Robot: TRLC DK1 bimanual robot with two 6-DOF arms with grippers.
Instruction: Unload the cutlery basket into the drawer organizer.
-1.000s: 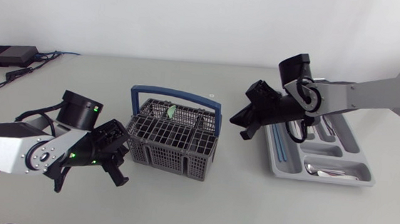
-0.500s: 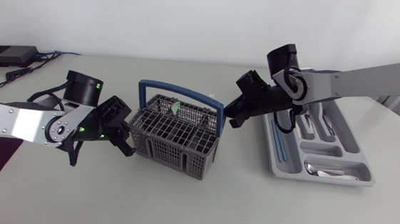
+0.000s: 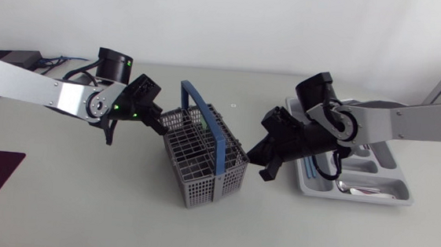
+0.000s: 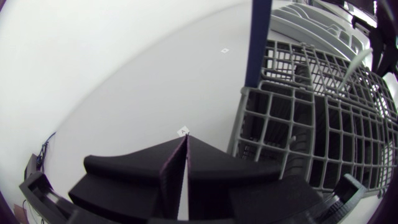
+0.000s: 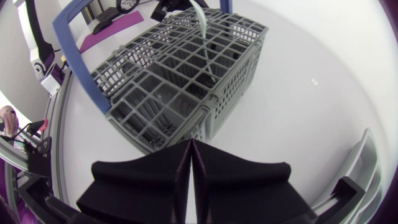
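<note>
Both our pincers are closed tight, empty: left gripper (image 3: 152, 121) at ten o'clock of the cutlery basket (image 3: 202, 160), right gripper (image 3: 261, 160) near its three o'clock wall. We see bare table (image 3: 103, 209) at six.

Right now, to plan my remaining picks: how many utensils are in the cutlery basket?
1: a pale utensil handle sticks up from the cutlery basket; others may be hidden lower down.
</note>
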